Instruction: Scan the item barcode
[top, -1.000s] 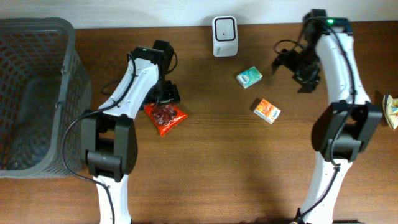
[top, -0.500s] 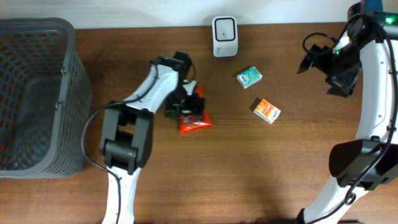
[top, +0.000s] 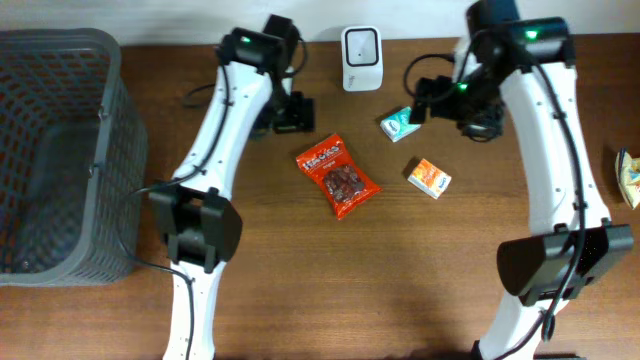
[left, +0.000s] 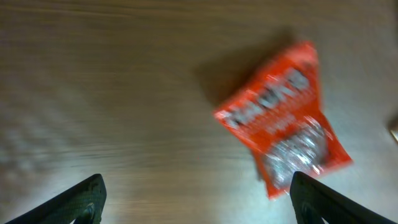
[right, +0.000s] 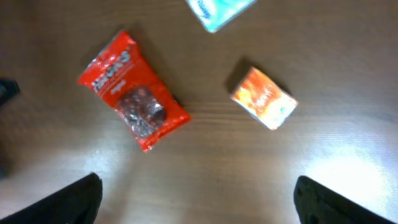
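The red snack bag (top: 337, 180) lies flat mid-table, open wood on every side, well apart from the scanner (top: 360, 45). The left gripper (left: 198, 198) and right gripper (right: 199, 199) hang spread wide, holding nothing. Only the overhead view shows the basket (top: 110, 100) at the table's left edge.

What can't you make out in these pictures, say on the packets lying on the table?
- Red snack bag: no barcode shows; print too small overhead, smeared by blur in the left wrist view.
- Teal pack: cut off by the top edge of the right wrist view.
- Object at the right edge: cropped by the overhead frame, so unidentifiable.
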